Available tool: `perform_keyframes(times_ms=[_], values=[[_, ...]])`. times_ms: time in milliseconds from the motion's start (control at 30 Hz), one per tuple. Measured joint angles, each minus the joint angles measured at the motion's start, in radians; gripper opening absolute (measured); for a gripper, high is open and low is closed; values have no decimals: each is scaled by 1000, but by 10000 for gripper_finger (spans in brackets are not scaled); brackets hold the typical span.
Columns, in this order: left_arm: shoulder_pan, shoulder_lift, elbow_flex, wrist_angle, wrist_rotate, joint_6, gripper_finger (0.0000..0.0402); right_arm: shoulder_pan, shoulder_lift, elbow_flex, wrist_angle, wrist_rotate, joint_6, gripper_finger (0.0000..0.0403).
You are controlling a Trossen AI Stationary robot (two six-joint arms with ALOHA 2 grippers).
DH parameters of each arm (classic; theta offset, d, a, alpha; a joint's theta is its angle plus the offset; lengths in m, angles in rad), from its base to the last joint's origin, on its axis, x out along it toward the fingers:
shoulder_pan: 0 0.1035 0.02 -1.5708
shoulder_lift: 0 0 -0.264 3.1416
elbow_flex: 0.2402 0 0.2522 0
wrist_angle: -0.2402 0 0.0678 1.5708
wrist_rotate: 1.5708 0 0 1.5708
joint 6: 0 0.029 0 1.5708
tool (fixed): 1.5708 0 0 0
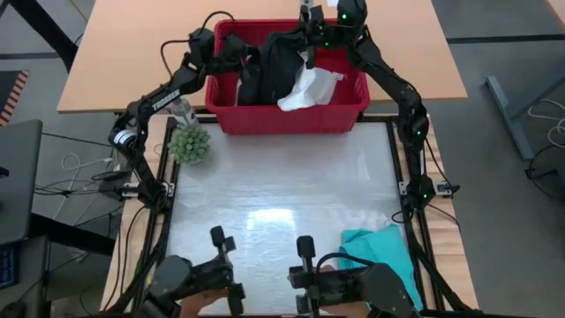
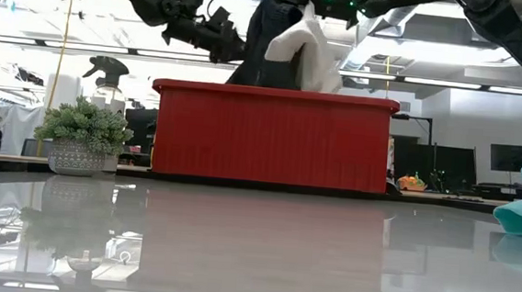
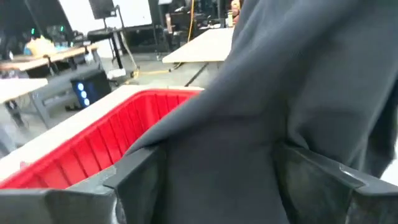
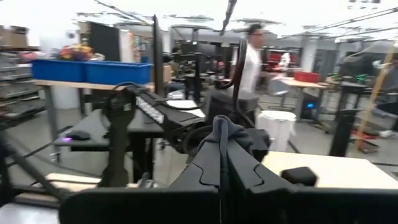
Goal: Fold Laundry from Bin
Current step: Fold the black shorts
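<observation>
Laundry fills the red slotted bin [image 1: 287,115] at the far edge of the surface [image 1: 282,194]: a black garment [image 1: 274,66] and a white cloth [image 1: 309,88] are lifted above its rim. The right gripper [image 1: 311,35] is pinched closed on the black garment's dark fabric. The left gripper [image 1: 243,55] stands wide apart around the same garment. A teal garment [image 1: 384,252] lies crumpled near the surface's near right corner.

Table [image 1: 282,203] bears bin [image 1: 287,117], plant [image 1: 189,145], teal garment [image 1: 384,252].
</observation>
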Motion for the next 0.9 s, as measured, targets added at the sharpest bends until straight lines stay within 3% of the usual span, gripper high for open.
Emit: perform_keyframes(times_ms=[133,233,300,467,500,733,800,900], values=[[-22,31,33,-9,-58,21,286,6,0,0,-6,-65,20,24],[-29,40,49,-8,-38,19,251,10,0,0,-5,-103,32,24],[-42,39,52,0,-40,44,207,10,0,0,-7,-107,44,24],[-62,39,55,3,-52,95,37,3,0,0,-47,-106,37,24],[-62,39,57,10,-69,93,20,-4,0,0,-62,-106,22,24],[-47,38,116,3,-182,82,2,-67,1,-1,-126,-32,1,24],[-41,37,157,-33,-213,97,2,-89,1,-1,-133,70,-2,36],[-32,37,231,-109,-293,149,1,-133,1,-1,-147,237,-2,96]])
